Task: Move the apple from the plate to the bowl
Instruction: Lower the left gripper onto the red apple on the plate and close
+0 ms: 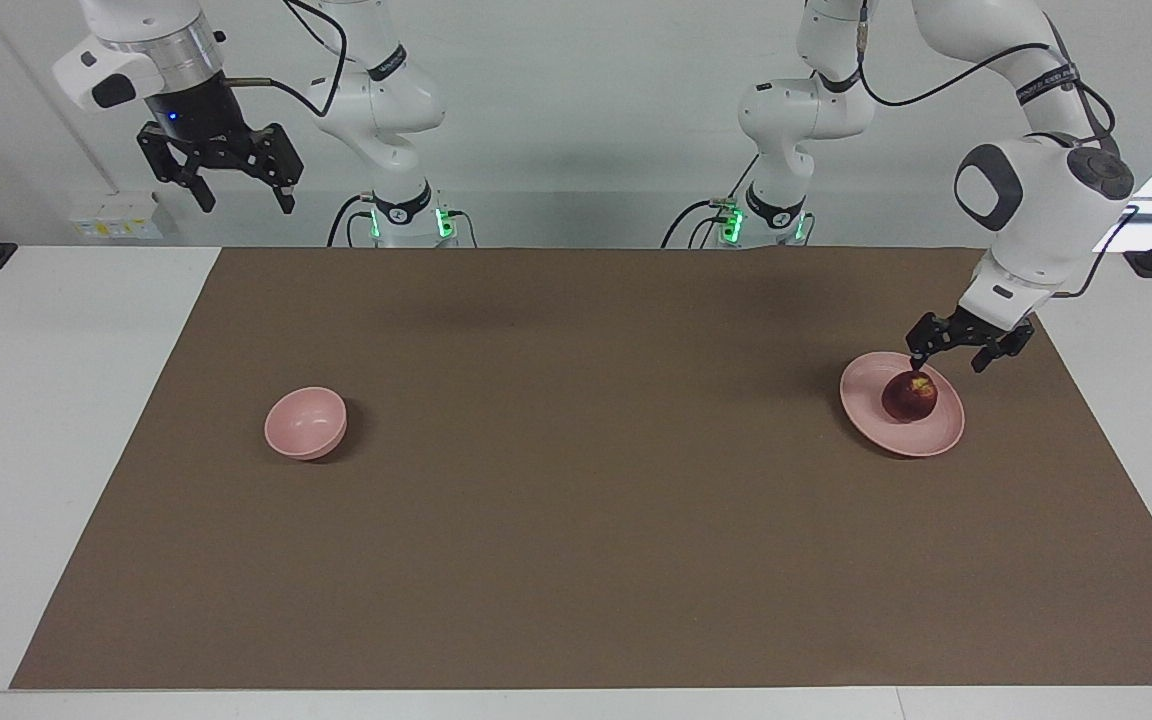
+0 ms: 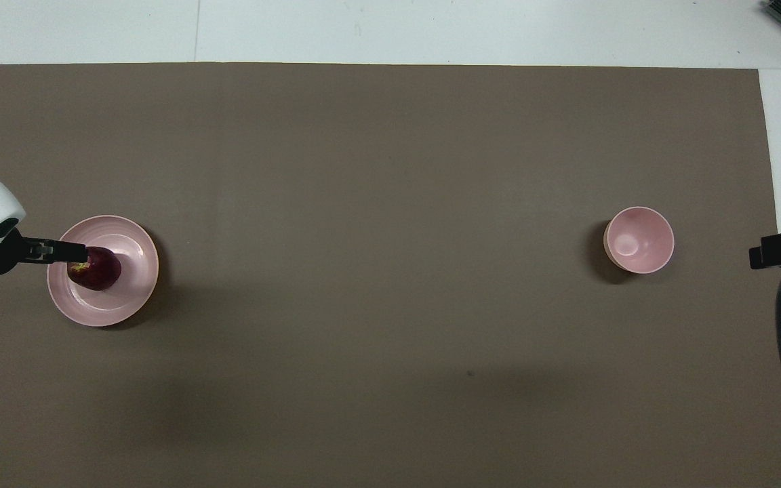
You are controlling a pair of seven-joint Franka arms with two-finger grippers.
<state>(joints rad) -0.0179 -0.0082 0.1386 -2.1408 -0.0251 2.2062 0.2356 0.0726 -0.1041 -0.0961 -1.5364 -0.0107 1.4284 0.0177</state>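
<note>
1. Across a white table (image 1: 66,420) lies a wide brown mat (image 1: 576,500), which carries everything in play.
2. Two white Franka arms stand at the twelve o'clock edge of the facing view. The right arm waits, its right gripper (image 1: 236,195) raised high at about eleven o'clock, fingers spread wide and holding nothing.
3. At three o'clock in the facing view, toward the left arm's end of the table, sits the flat pink plate (image 1: 936,435).
4. At nine o'clock, toward the right arm's end and well apart from the plate, sits the small deep pink bowl (image 1: 306,423), with nothing in it.
5. The left gripper (image 1: 948,368) hangs low over the plate's rim, fingers parted. The fingertips are still some way above the fruit; nothing is gripped.
6. The dark red apple (image 1: 910,397) rests on the plate, yellowish patch uppermost.
7. Risks, as judgement: the gripper looks off-centre, so closing after a straight descent could pinch the apple's edge and roll it off the plate. A shallow hold could also drop the round fruit during the long carry to the bowl.
</note>
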